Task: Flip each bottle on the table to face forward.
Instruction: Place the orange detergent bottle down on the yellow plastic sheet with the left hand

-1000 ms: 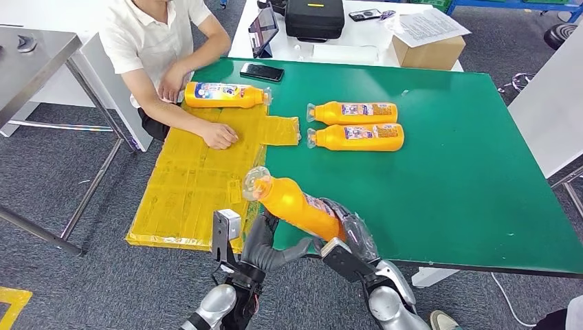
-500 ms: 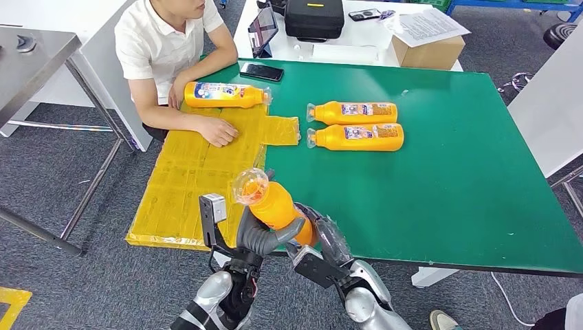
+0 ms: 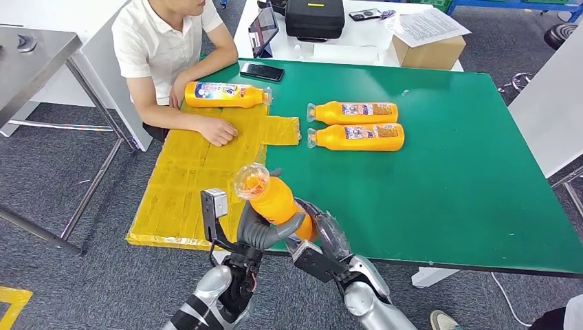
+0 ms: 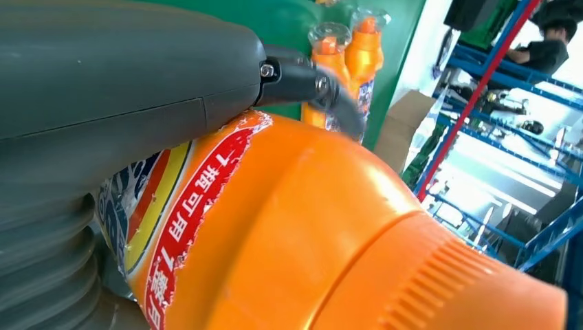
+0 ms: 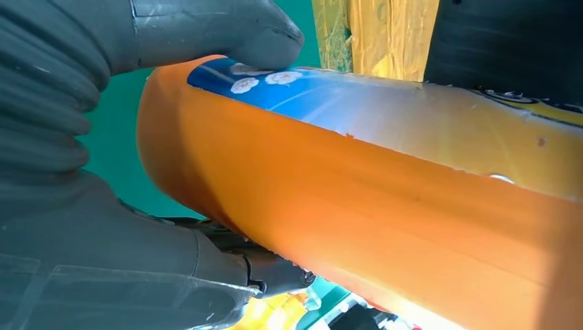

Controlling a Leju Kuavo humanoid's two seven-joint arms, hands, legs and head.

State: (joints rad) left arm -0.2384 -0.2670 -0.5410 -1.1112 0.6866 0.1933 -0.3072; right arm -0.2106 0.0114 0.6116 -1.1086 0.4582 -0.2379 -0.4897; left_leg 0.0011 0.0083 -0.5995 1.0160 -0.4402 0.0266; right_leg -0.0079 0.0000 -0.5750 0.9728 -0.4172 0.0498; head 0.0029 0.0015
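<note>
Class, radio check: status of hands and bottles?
Both robot hands, left and right, grip one bottle. Three bottles lie flat. Person's hand on mat.

A rectangular table with a flat green top [image 3: 447, 185] carries the things. A crinkled yellow plastic sheet [image 3: 196, 182] covers its left side and overhangs the near edge. One orange plastic bottle with a blue-and-white label [image 3: 223, 94] lies on its side at the sheet's far end. Two more orange bottles [image 3: 356, 125] lie side by side on the bare green, touching, caps pointing left. A black smartphone [image 3: 262, 71] lies flat near the far edge.
</note>
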